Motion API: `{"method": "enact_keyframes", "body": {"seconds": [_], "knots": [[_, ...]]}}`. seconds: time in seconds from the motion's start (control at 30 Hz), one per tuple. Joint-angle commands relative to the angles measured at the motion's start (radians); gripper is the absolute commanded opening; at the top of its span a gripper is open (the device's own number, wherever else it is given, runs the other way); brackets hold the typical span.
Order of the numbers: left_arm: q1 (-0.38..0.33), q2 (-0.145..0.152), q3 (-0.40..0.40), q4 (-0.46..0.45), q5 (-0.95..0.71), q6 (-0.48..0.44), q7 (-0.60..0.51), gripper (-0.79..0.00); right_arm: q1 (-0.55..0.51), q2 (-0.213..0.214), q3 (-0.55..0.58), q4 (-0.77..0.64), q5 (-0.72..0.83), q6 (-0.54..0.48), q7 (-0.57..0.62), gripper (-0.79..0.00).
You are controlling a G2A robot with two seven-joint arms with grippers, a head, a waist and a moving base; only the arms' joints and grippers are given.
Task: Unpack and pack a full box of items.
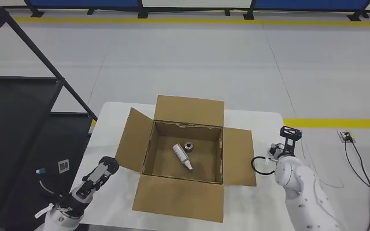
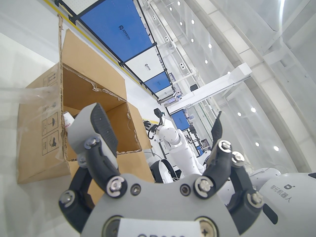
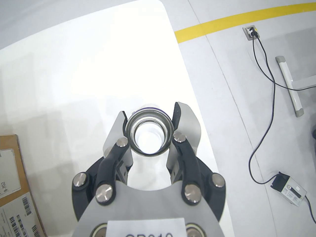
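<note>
An open cardboard box [image 1: 184, 173] stands mid-table with all flaps folded out. On its floor lie a white bottle [image 1: 182, 156] and a small dark round item [image 1: 188, 145]. To the right of the box, over the white table [image 1: 254, 202], my right gripper [image 1: 279, 147] [image 3: 150, 117] is shut on a clear round jar [image 3: 132, 140] with a metal rim. My left gripper [image 1: 107, 166] [image 2: 160, 127] is open with nothing between its fingers, raised at the box's [image 2: 84, 85] left side and tilted upward.
A black metal frame [image 1: 40, 63] stands left of the table. The table's rounded right edge [image 3: 182, 57] is close to the right gripper. On the floor beyond lie a socket [image 3: 250, 32], a cable [image 3: 269, 80] and a small box [image 3: 290, 191].
</note>
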Motion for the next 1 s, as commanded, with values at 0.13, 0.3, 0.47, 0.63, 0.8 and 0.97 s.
{"method": "enact_keyframes", "body": {"seconds": [0.13, 0.3, 0.47, 0.63, 0.8, 0.97], "knots": [[-0.002, 0.001, 0.012, -0.002, 0.013, 0.005, 0.014, 0.0, 0.045, -0.003, -0.014, 0.065, -0.015, -0.002, 0.025, -0.351], [0.0, 0.003, 0.014, -0.004, 0.017, 0.006, 0.024, 0.0, 0.058, -0.004, -0.012, 0.073, -0.014, -0.003, 0.028, 0.0], [-0.003, 0.005, 0.014, -0.005, 0.017, 0.009, 0.029, 0.0, 0.045, -0.003, 0.007, -0.005, -0.044, 0.04, -0.021, 0.0], [-0.005, 0.007, 0.011, -0.008, 0.015, 0.012, 0.033, 0.0, -0.072, -0.015, 0.023, -0.355, 0.021, 0.131, -0.233, 0.0], [-0.008, 0.008, 0.003, -0.005, -0.002, 0.004, 0.046, 0.0, -0.198, -0.024, -0.118, -0.635, 0.08, -0.05, -0.271, 0.0], [0.005, 0.01, -0.023, 0.007, -0.032, -0.015, 0.052, 0.0, -0.122, -0.036, -0.294, -0.625, 0.051, -0.167, -0.166, 0.0]]}}
